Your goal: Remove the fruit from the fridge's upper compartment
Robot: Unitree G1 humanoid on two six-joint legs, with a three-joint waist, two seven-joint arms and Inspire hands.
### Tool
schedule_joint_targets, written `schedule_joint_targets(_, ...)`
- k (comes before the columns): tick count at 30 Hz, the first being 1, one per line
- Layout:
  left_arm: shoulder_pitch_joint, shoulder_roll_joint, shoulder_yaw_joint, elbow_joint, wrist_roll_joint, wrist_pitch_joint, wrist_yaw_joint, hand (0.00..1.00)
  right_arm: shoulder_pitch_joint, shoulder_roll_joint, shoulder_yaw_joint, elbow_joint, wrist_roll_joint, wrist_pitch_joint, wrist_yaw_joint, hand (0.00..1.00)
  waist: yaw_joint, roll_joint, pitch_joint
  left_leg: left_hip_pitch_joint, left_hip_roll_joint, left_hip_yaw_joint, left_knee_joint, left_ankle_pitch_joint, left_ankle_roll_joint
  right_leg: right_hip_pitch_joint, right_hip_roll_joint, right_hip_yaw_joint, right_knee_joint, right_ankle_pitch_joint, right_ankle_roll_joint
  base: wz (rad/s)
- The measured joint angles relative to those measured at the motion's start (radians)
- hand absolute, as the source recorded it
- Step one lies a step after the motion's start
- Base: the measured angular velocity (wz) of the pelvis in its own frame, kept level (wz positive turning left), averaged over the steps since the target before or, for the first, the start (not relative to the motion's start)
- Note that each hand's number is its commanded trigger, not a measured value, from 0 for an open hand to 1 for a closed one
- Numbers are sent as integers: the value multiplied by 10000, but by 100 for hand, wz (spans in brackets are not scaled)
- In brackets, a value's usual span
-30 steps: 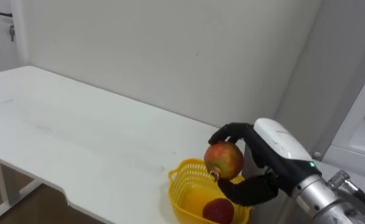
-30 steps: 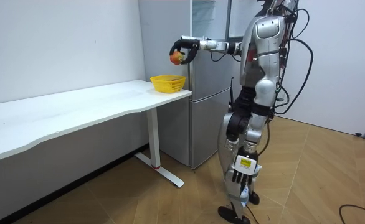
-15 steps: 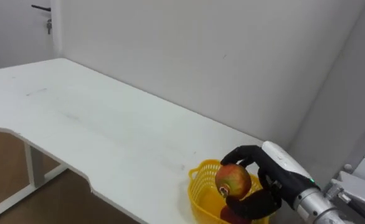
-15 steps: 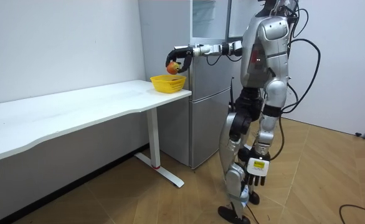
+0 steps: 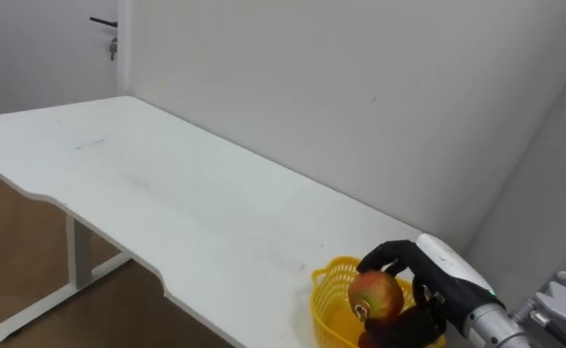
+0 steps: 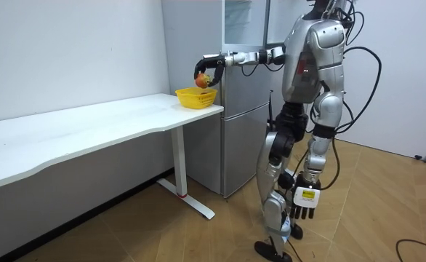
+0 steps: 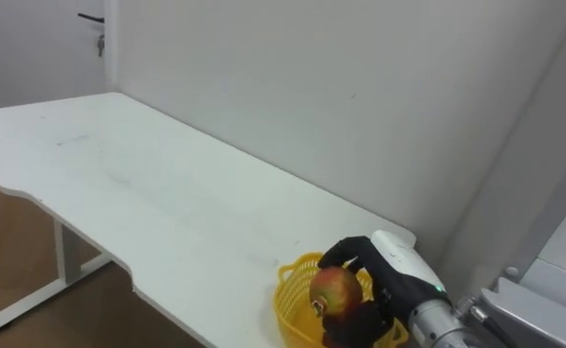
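Observation:
My right hand (image 5: 444, 282) is shut on a red-yellow pomegranate (image 5: 378, 295), its fingers curled over the top and the thumb underneath. It holds the pomegranate just above a yellow basket (image 5: 327, 292) at the end of the white table (image 5: 167, 193) beside the fridge. A dark red fruit (image 5: 364, 339) lies in the basket, mostly hidden under the hand. In the room view the right arm reaches out to the room view's left, with the pomegranate (image 6: 202, 78) over the basket (image 6: 195, 97). My left hand (image 6: 304, 209) hangs open beside my leg.
The grey fridge (image 6: 238, 109) stands right behind the table's end, upper door open, its edge (image 7: 553, 261) at my right. A white wall runs along the table's far side. A door handle (image 5: 102, 22) shows far left. I stand on the wooden floor before the fridge.
My right hand has lowered the pomegranate from above to just over the basket. The head camera has shifted, showing more of the table. In the room view my legs and left arm have shifted.

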Motion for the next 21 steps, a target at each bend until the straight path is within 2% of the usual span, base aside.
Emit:
schedule_joint_targets(6, 33, 84, 9, -92, -4, 69, -2, 0, -1, -3, 1, 1, 0, 42, -211, 0, 21, -61, -41, 20, 0, 1, 2, 3, -3, 9, -3, -9, 3, 0, 0, 0)
schedule_joint_targets(21, 193, 113, 15, -266, -2, 137, 7, 0, -1, -2, 0, -9, -22, 171, -224, 0, 14, -106, -25, 36, -2, 1, 0, 2, -3, 29, -2, -8, 3, 0, 0, 0)
